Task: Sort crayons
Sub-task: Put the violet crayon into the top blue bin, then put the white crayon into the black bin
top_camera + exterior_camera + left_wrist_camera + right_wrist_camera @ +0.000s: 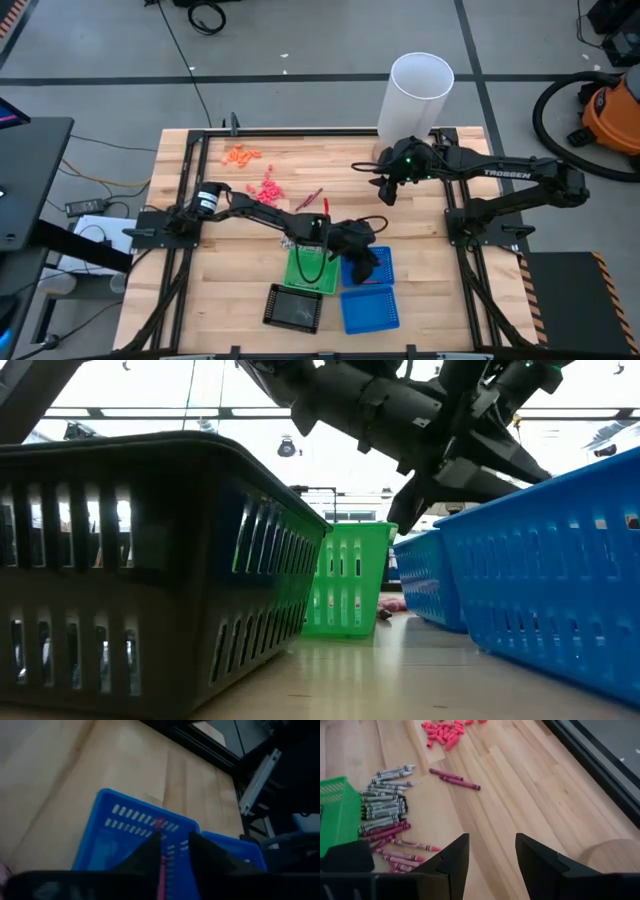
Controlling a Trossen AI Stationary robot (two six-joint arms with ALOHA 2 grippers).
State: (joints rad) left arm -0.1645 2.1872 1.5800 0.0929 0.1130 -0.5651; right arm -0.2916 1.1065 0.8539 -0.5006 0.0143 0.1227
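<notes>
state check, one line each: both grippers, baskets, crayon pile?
left gripper: over a blue basket, partly open
right gripper: open, empty, above bare table
blue baskets: upright, one empty, the other partly hidden by left gripper
green basket: upright, partly hidden by left arm
black basket: upright, contents unclear
crayon pile: loose on table beside green basket
white cylinder: upright

Below my left gripper (pixel 174 855): slotted blue tray (pixel 130 827), glossy plastic. Ahead of my right gripper (pixel 491 852): crayons (pixel 385 810) paper-wrapped, matt; table (pixel 520 785) smooth pale wood.
</notes>
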